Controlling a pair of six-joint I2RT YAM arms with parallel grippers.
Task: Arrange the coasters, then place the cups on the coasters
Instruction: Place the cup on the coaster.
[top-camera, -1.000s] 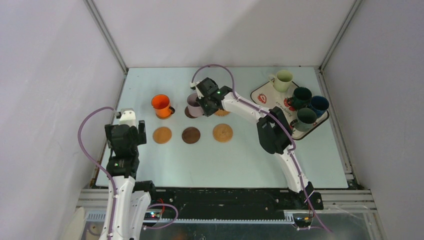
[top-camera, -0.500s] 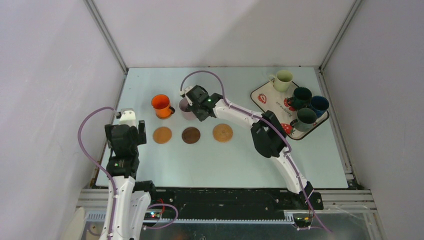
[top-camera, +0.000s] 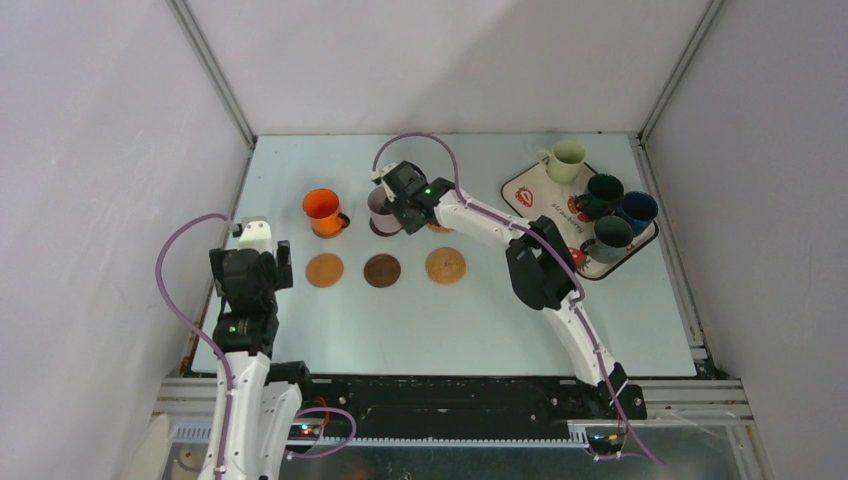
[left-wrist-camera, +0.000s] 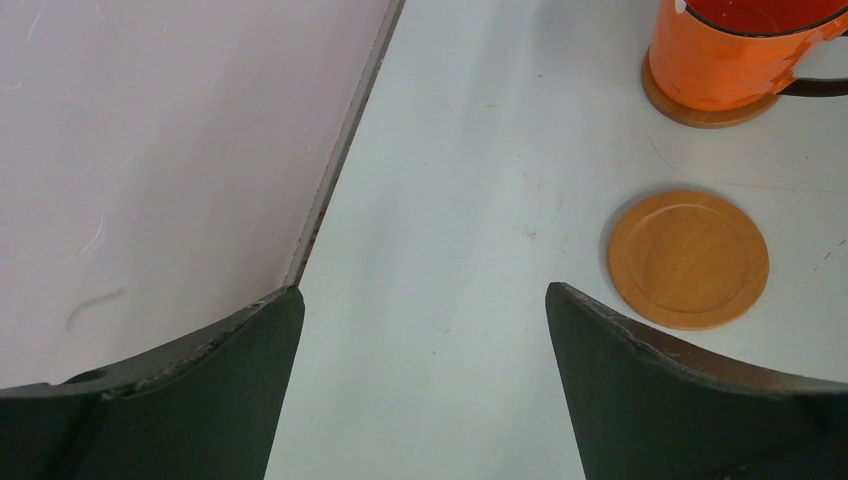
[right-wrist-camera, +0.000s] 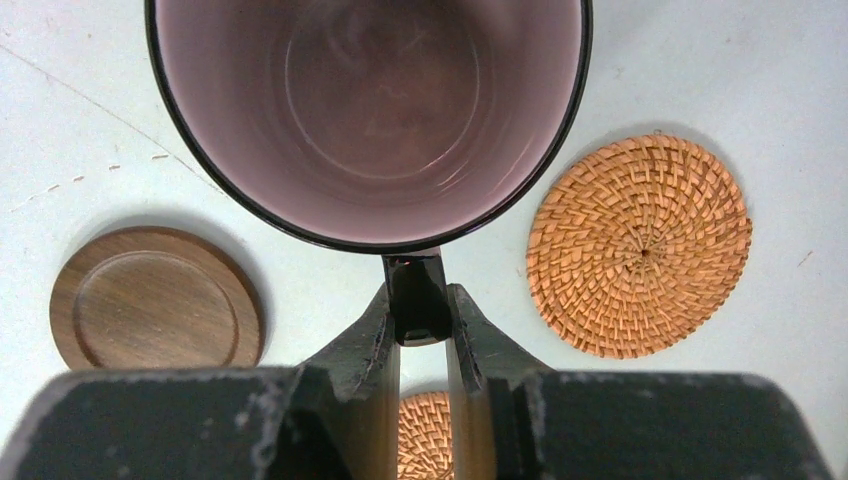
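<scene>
Your right gripper (right-wrist-camera: 424, 325) pinches the mauve cup (right-wrist-camera: 370, 110) by its handle (right-wrist-camera: 418, 300) just right of the orange cup (top-camera: 322, 211), while your left gripper (left-wrist-camera: 422, 300) gapes wide just near-left of it.

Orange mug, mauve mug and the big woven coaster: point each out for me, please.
orange mug (top-camera: 322, 208), top view, middle of its inside.
mauve mug (right-wrist-camera: 375, 100), right wrist view, its inner bottom.
woven coaster (right-wrist-camera: 640, 246), right wrist view, centre of the weave.

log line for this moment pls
right gripper: shut on mauve cup handle | left gripper: open, empty | orange cup: on coaster
</scene>
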